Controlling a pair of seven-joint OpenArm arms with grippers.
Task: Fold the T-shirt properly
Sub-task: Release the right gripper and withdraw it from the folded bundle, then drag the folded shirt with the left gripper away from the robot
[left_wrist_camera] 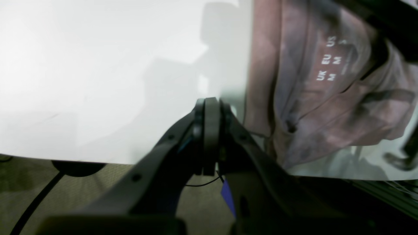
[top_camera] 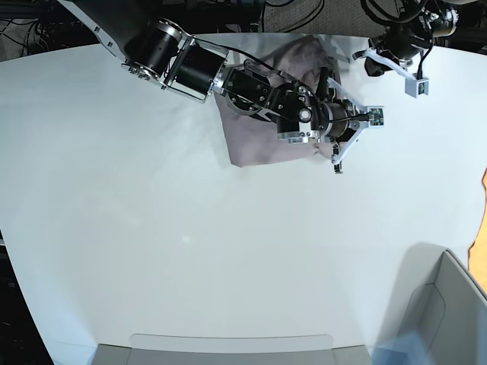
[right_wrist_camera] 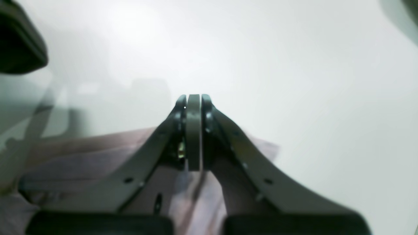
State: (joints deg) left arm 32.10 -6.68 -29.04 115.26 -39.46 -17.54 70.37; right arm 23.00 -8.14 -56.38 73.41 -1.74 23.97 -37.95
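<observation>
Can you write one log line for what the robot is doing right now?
task: fold T-shirt | left hand: shut, empty, beside shirt | right hand: shut, empty, above shirt | shirt: bunched on white table

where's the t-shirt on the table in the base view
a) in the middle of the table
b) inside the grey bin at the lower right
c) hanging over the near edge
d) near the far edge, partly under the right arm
d: in the base view the pinkish T-shirt lies near the far edge of the white table, with the right gripper and its arm reaching across it.
</observation>
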